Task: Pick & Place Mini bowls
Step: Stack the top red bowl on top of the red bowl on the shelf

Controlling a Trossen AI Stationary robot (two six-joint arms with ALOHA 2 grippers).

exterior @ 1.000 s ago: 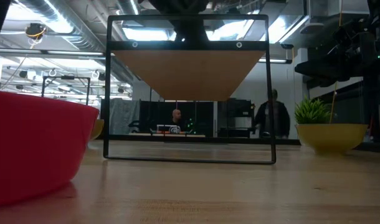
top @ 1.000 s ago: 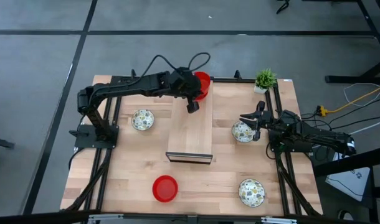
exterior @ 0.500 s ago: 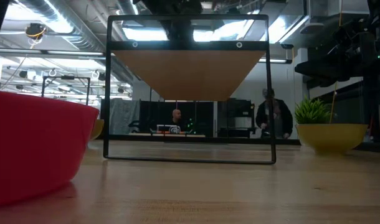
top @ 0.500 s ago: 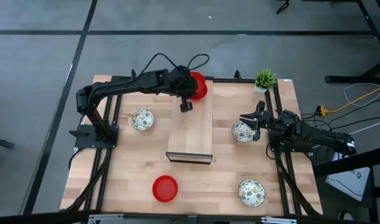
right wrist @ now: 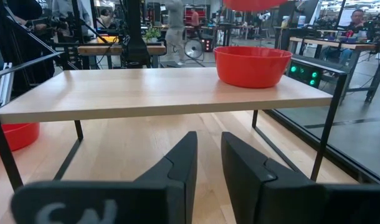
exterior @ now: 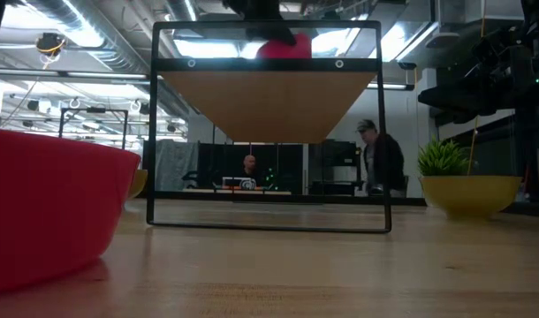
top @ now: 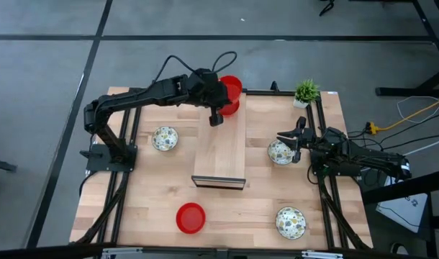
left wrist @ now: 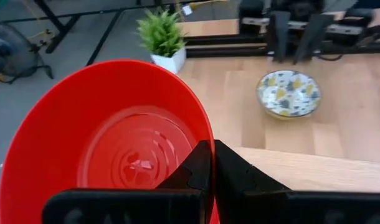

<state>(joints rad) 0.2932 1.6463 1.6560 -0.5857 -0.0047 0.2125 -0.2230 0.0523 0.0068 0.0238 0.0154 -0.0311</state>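
Start at the table's (top: 147,208) left side: your left arm reaches from its base by the left edge toward the far edge, and a floral mini bowl (top: 165,138) sits on the tabletop near that left edge, untouched. A red mini bowl (top: 191,218) lies close to the near edge, a little left of centre; in the low view it fills the left foreground (exterior: 49,203).

Your left gripper (top: 216,115) is over the far end of the raised wooden shelf (top: 221,147) that stands in the middle of the table. Its fingers (left wrist: 199,168) are pinched onto the rim of a held red bowl (left wrist: 109,149), which shows in the high view at (top: 230,88), lifted clear above the shelf top. From the right wrist view you can see another red bowl (right wrist: 252,64) resting on the shelf's far end, with the held one hanging above it at the frame's upper edge.

Moving right, a second floral bowl (top: 280,152) sits near the right edge, and your right gripper (top: 295,146) waits just beside it, fingers (right wrist: 184,165) slightly parted and empty. The potted plant (top: 305,92) stands at the far right corner. A third floral bowl (top: 291,222) lies at the near right corner, well apart from both arms.
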